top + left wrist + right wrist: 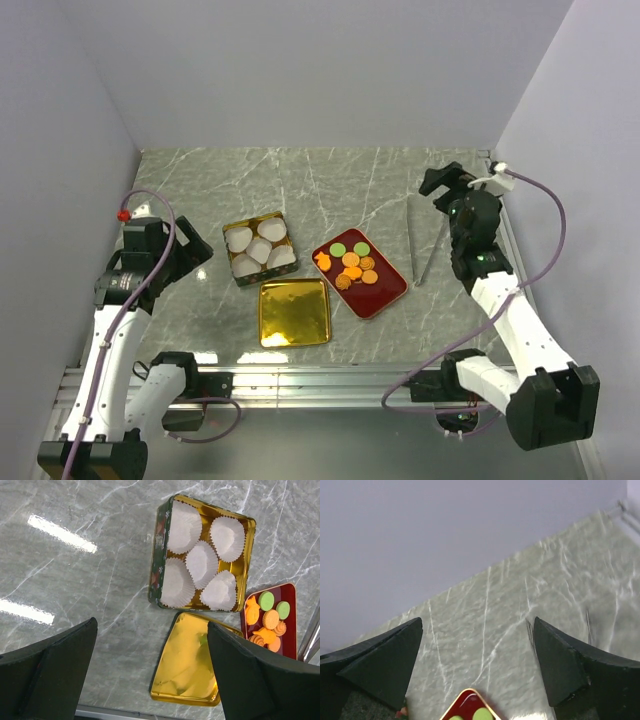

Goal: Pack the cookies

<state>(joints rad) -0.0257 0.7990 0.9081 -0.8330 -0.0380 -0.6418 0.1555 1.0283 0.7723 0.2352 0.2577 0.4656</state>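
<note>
Cookies (353, 268): a small heap of flat biscuits lying on the red tray, none in the tin; mostly round and orange-brown.
Green cookies (338, 250): two, at the tray's 11 o'clock end in the top view.
Odd-shaped orange cookie (322, 262): at the tray's 9 o'clock edge, just beside the round ones.
Red tray (388, 297): set diagonally near the middle of the table (330, 180).
Tin (159, 550): at 10 o'clock from the tray, open, with gold inside walls.
Paper cups (202, 563): five white fluted cups packed together inside the tin; nothing shows inside them.
Gold lid (294, 312): lying flat at 8 o'clock from the tray and 6 o'clock from the tin, just beside both.
Tongs (420, 245): thin metal pair lying on the table at 3 o'clock from the tray, apart from it.
Left gripper (151, 627): at 9 o'clock from the tin, above the table; fingers spread wide, nothing between them.
Right gripper (478, 626): at 12 o'clock from the tongs, near the far right corner; fingers wide apart, holding nothing, with a tray corner and the green cookies at the bottom edge of its wrist view.
</note>
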